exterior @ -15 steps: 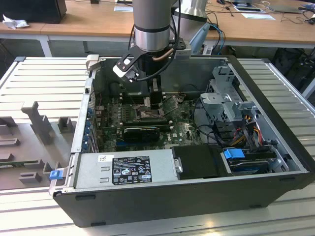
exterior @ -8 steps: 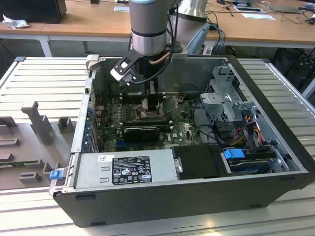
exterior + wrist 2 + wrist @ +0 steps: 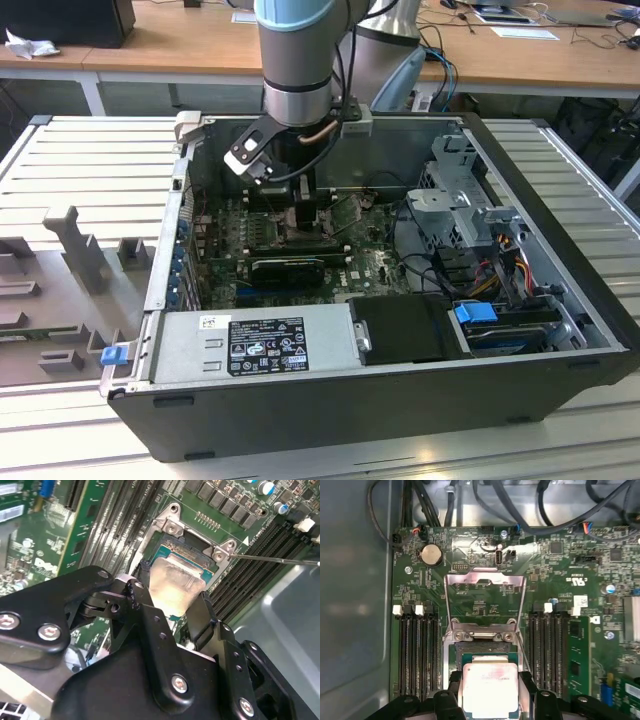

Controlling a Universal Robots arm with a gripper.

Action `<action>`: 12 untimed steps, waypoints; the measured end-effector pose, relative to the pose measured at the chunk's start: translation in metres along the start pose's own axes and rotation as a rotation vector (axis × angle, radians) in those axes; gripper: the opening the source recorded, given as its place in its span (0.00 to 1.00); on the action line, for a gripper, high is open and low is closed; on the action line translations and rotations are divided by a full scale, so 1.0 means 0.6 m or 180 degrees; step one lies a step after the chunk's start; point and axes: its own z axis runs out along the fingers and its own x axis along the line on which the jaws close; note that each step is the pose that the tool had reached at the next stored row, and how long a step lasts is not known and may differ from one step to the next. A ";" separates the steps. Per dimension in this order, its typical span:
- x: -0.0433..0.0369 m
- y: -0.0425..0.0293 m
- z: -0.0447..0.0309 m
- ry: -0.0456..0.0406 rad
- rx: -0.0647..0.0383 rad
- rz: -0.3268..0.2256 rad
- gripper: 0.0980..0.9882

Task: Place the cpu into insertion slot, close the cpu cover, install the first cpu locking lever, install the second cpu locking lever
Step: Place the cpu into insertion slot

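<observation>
- Inside the open case [image 3: 600, 330], which lies flat on the ribbed bench [image 3: 80, 150], the arm reaches down to the board [image 3: 370, 265] near the case's far wall.
- Gripper [image 3: 303, 205]: closed on the cpu [image 3: 489, 687], with one black finger [image 3: 142, 575] on each of two opposite edges, as seen in both wrist views.
- Cpu: held level, silver top up, directly over the slot [image 3: 470, 657]. Whether it is fully seated cannot be told.
- Slot: its dark contact field [image 3: 175, 550] shows beyond the cpu's far edge in the second wrist view.
- Cover [image 3: 485, 577]: swung open, its frame lying back over the board past the slot's hinge edge.
- Lever [image 3: 280, 559]: a thin metal rod that runs out from one slot corner, clear of the cover.
- Memory slots [image 3: 417, 650]: black banks that flank the slot on both sides.
- Power supply [image 3: 255, 345]: sits along the case's near wall, well apart from the gripper.
</observation>
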 end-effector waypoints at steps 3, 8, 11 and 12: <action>0.001 -0.001 0.013 0.0000 0.0012 0.0000 0.49; 0.001 0.000 0.021 0.0000 0.0034 0.0005 0.49; 0.001 0.003 0.026 0.0000 0.0039 0.0011 0.49; 0.001 0.003 0.027 0.0000 0.0044 0.0011 0.49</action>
